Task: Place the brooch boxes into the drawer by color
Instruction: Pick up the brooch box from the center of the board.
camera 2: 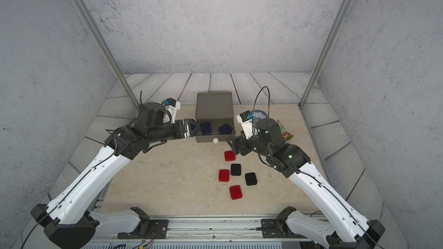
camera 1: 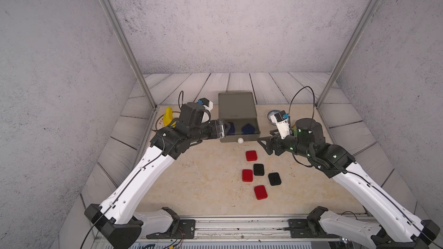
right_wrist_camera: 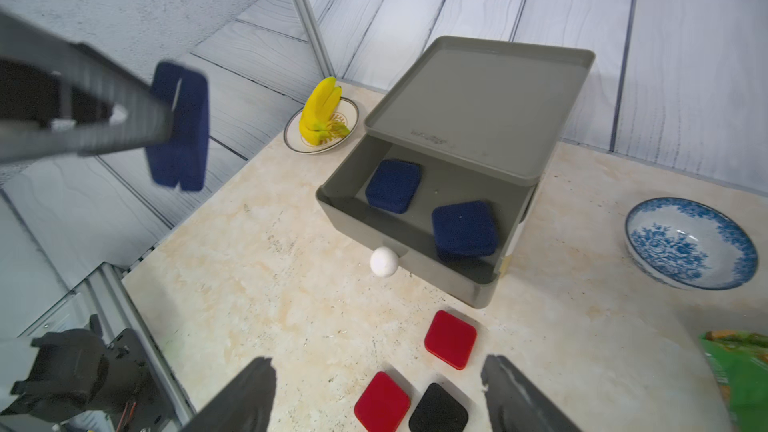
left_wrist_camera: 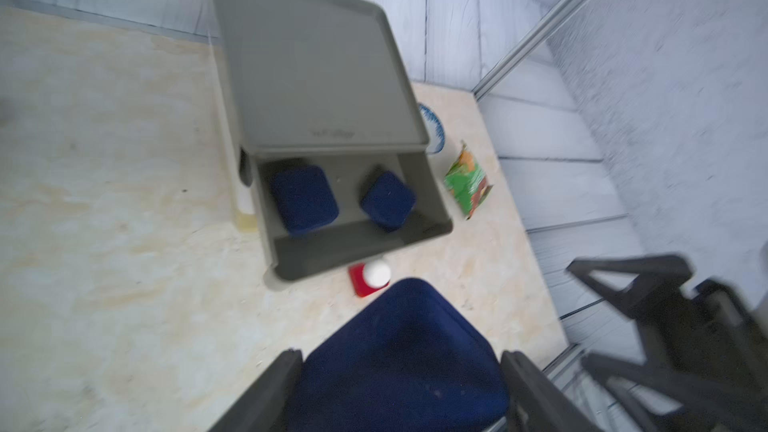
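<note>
Navy velvet: in a top view the left tool (camera 2: 191, 128) grips a blue brooch box (camera 2: 195, 129) just beside the open grey drawer (camera 2: 203, 138). Left wrist shows it short of the rim; released now, it could land on the tabletop (left_wrist_camera: 124, 243). Right wrist shows the right tool (right_wrist_camera: 378, 371) wide, empty.

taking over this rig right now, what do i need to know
Left end effector: shut on a navy box, held near the open grey drawer tier.
Right end effector: open, empty, over the table.
Done: two navy boxes lie in the grey tier.
To do: drop in the third navy; three red boxes and two black boxes, on the table, go to other tiers.
</note>
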`<state>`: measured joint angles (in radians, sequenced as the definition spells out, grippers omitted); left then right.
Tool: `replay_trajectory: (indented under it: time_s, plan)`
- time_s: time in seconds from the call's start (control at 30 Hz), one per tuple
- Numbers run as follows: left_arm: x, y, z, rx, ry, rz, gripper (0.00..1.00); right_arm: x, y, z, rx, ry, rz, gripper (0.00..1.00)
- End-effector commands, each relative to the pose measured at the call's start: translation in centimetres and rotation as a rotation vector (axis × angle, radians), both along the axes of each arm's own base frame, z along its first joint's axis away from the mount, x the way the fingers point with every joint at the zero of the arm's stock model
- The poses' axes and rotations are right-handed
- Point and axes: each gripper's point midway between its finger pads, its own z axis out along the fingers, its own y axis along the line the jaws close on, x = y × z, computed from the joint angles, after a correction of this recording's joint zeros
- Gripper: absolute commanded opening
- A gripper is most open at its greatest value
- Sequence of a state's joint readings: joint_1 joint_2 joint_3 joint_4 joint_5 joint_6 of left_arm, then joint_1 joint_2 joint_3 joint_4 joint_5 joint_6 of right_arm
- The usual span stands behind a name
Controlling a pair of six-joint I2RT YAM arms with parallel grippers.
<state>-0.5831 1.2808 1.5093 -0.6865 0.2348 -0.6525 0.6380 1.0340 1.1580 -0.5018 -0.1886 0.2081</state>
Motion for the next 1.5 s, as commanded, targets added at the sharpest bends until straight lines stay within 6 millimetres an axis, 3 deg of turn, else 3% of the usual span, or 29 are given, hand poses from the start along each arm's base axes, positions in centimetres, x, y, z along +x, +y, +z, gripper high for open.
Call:
replay_trajectory:
  time_s: [0.0,0.07,0.4,0.9,1.13,1.37,1.47]
  plan:
    - [0.8,-1.9,3.3,-0.191,0.027,-0.029,0.75,-0.2,2.0,2.7,0.119,-0.094,0.057,0.83]
    - [0.8,-2.4,4.0,-0.254,0.042,-0.031,0.75,0.2,3.1,3.4,0.165,-0.099,0.072,0.82]
    - [0.8,-2.7,2.9,-0.332,0.087,-0.010,0.75,3.2,9.0,4.0,0.256,-0.114,0.116,0.78]
    - [1.0,-2.9,2.8,-0.331,0.081,-0.013,0.75,5.0,10.6,5.4,0.328,-0.146,0.076,0.76]
    - [0.9,-2.9,2.3,-0.328,0.088,-0.016,0.75,5.8,11.2,5.3,0.361,-0.140,0.063,0.58]
    - [0.6,-3.1,2.7,-0.341,0.087,-0.035,0.76,6.2,11.1,5.3,0.368,-0.126,0.041,0.25]
    - [0.5,-2.8,2.7,-0.330,0.073,-0.032,0.81,6.1,10.4,4.8,0.357,-0.108,0.012,0.21]
